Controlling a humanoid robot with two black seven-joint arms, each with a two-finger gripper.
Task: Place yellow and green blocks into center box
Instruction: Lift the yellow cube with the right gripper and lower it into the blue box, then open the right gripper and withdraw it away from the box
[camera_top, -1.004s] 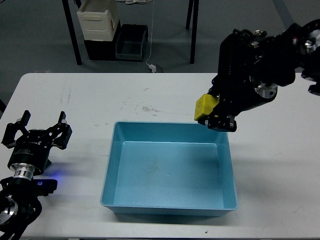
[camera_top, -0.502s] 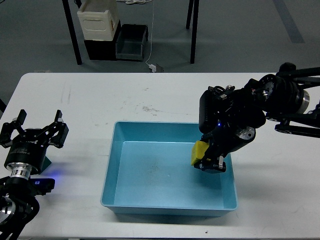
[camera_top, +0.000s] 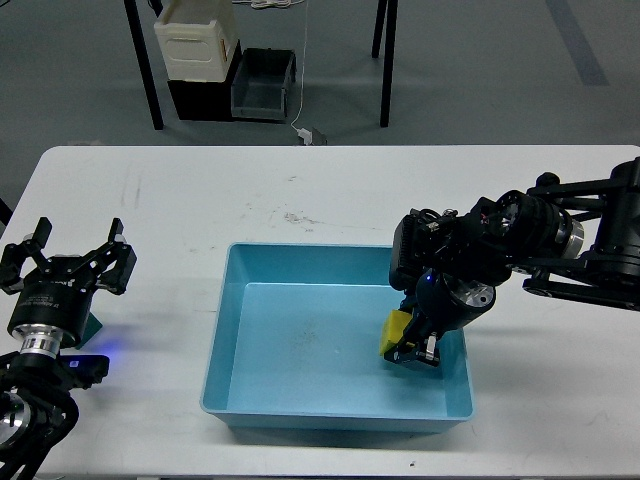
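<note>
The light-blue tray (camera_top: 232, 330) lies in the middle of the white table. My right gripper (camera_top: 408, 346) reaches down inside it near the right wall and is shut on the yellow block (camera_top: 393, 332), which is low, close to the tray floor. I cannot tell whether the block touches the floor. My left gripper (camera_top: 72, 246) is open and empty at the table's left side. A small dark green shape (camera_top: 92, 327), apparently the green block, shows just under that arm's wrist, mostly hidden.
Beyond the table's far edge, a cream-white container (camera_top: 197, 45) and a dark grey bin (camera_top: 263, 85) stand on the floor between black table legs (camera_top: 146, 70). My right arm (camera_top: 570, 240) spans the table's right side.
My right gripper has come down from above the tray's far right rim into the tray, carrying the yellow block. The left arm has hardly moved.
</note>
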